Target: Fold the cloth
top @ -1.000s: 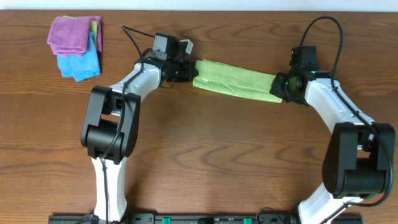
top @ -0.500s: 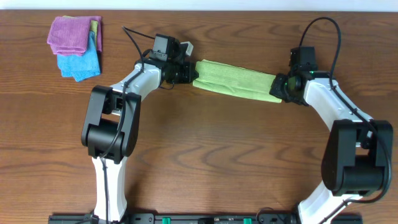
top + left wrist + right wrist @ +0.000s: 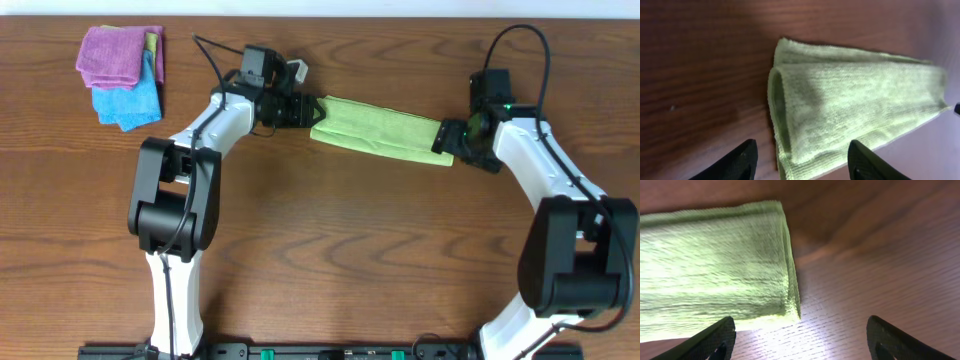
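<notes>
Bases of two robot arms sit at the bottom edge of the overhead frame, one lower left and one lower right, on a brown wood-grain table [image 3: 340, 250]. Both arms reach up the frame and bend in toward the middle.

Between them, in the upper centre of the frame, lies the cloth [image 3: 380, 131], lime green and folded into a long narrow strip. It rests flat on the wood and slants gently down from its left end to its right end.

The left gripper [image 3: 305, 110] is at the strip's left end. In the left wrist view its two dark fingers [image 3: 735, 162] stand well apart at the bottom of the frame. The cloth's doubled edge lies ahead of them with nothing pinched, and its layers show as a rounded fold.

The right gripper [image 3: 452, 140] is at the strip's right end. In the right wrist view its fingers are spread wide at the two bottom corners of the frame. The cloth's squared-off end lies on the table ahead of the gap between them, nearer the left finger, and it too is not gripped.

Farther back, in the upper left corner of the overhead frame, a purple cloth [image 3: 115, 55] rests folded on a bright blue cloth [image 3: 128, 104], well apart from the green strip and both grippers.
</notes>
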You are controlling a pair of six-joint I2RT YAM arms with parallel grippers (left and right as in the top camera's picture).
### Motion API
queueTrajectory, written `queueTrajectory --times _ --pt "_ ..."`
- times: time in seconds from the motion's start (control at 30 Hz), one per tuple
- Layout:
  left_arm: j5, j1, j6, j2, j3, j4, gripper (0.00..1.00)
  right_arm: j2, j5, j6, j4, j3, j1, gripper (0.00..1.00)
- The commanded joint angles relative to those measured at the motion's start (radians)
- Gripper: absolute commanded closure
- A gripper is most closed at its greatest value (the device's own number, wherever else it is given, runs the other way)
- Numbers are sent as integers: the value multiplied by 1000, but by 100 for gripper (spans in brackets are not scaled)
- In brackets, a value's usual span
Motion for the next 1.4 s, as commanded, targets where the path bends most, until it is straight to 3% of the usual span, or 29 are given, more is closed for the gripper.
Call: queueTrajectory --times 0.0,0.03,0.07,0.1,0.13,0.37,0.53,0.93,1.37 --pt "15 6 97 -34 128 -82 42 -90 40 -40 -45 89 3 17" --pt "14 3 117 -42 177 -129 46 -108 40 -40 -63 114 3 25" --pt "14 0 134 -48 213 -159 56 -124 40 -40 -75 132 3 61" --pt "13 -5 153 -57 258 -189 77 -146 40 -39 -87 152 4 98" --pt "-5 -10 158 -60 286 -203 94 -164 39 -39 -87 162 6 98" --pt "-352 -95 158 -28 307 -181 94 -122 52 -39 -73 155 31 99" --pt "-352 -118 157 34 256 -138 94 -33 51 -28 -90 155 45 99" --pt "-314 -119 90 183 256 -162 94 -27 91 -29 -80 155 41 99" --pt "-270 -109 71 133 308 -160 94 -27 103 -28 -82 155 41 99"
